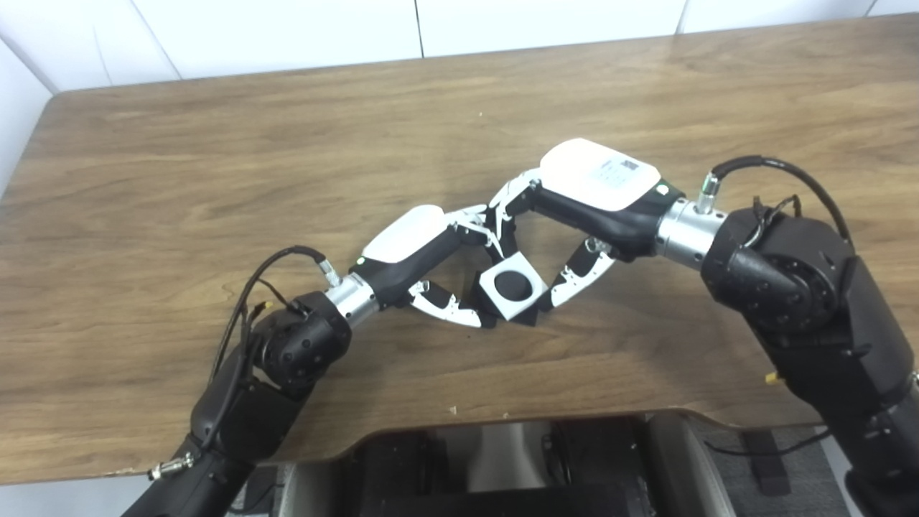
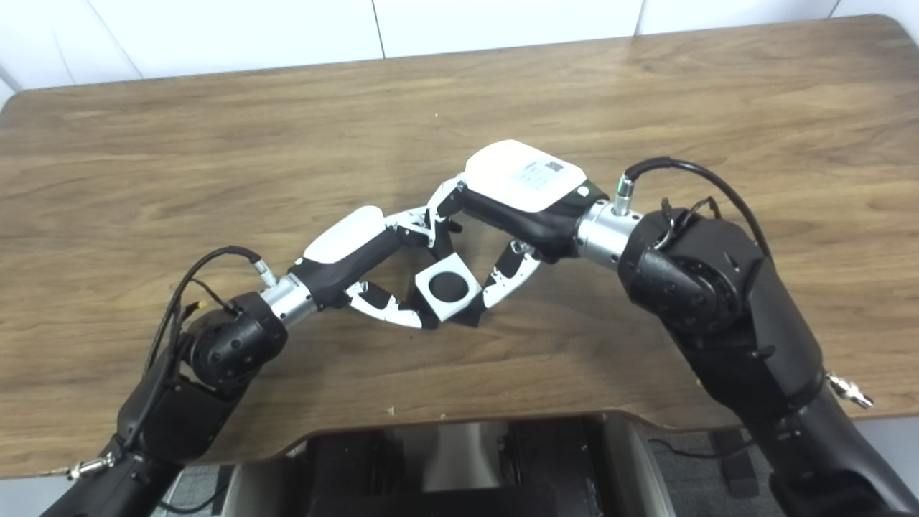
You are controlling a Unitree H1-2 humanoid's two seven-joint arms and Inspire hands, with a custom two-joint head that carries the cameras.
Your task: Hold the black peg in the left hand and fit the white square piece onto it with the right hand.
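Between both hands, the white square piece [image 1: 511,287] shows a black round centre.

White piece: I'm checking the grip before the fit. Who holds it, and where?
Both hands meet at the white piece: right hand fingers on its sides, left hand against its left edge. The peg fills its hole.

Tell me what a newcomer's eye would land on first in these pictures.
First, the two robot hands meeting at the middle of the brown wooden table: the left hand and the right hand, fingers almost interlaced. Between them sits the white square piece, its centre filled by the black peg. Thick black arms frame it from both lower corners.
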